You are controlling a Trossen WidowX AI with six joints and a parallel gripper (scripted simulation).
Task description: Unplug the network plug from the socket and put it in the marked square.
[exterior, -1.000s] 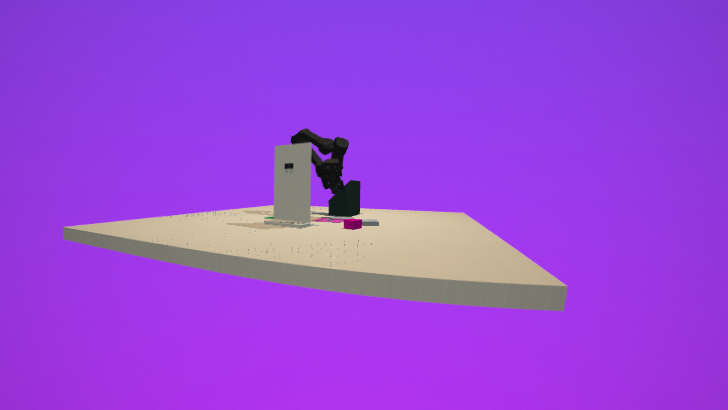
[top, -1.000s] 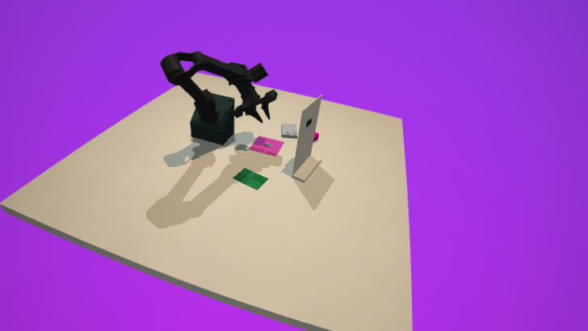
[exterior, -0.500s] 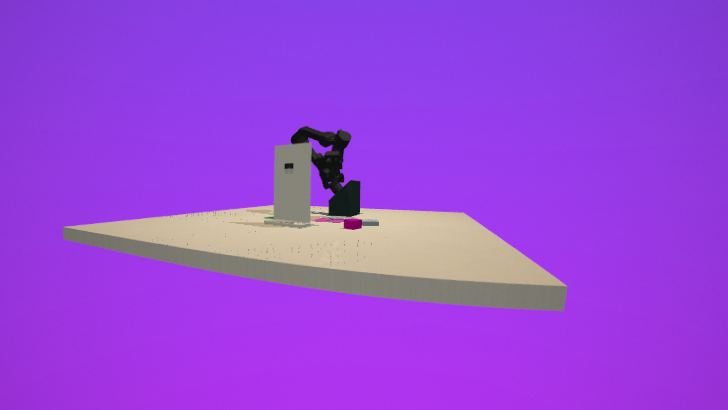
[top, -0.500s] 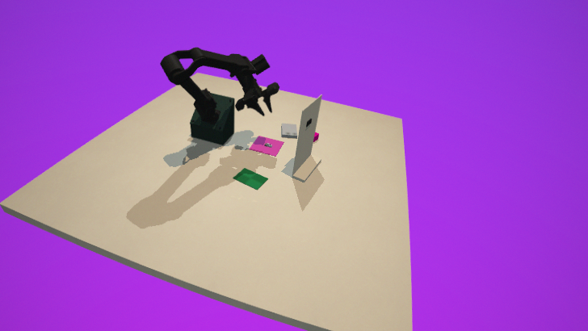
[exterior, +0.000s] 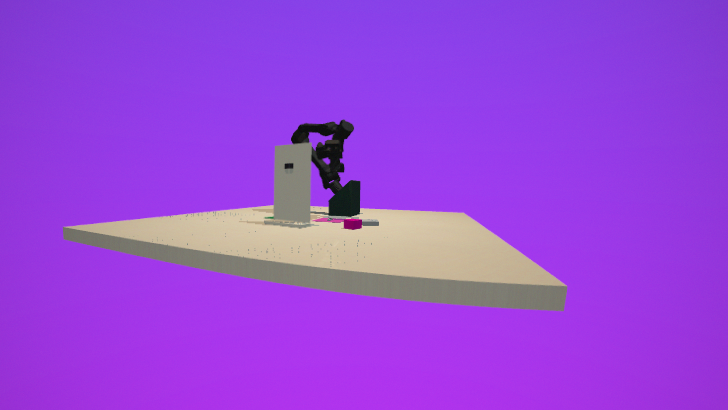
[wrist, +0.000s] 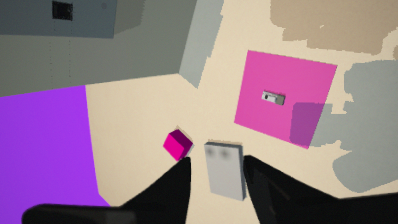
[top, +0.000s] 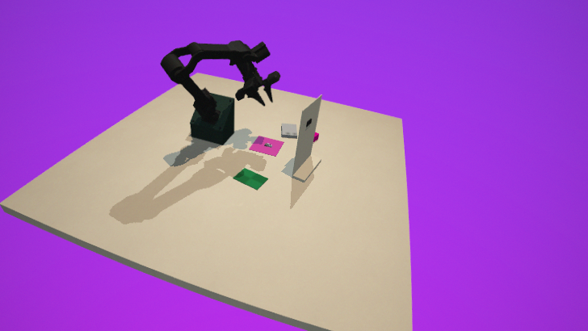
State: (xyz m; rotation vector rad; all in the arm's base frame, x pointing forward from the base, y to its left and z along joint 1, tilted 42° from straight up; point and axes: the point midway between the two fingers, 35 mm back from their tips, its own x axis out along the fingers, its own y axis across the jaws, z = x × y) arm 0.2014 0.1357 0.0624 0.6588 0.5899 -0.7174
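My two black fingertips are standing apart at the bottom — I'm gripping nothing. Between them, farther off, a pale grey block (wrist: 225,171) is lying on the table (wrist: 135,105), a magenta block (wrist: 177,145) is sitting near it — and the small grey plug (wrist: 273,97) is resting wholly inside the pink square (wrist: 255,112)!
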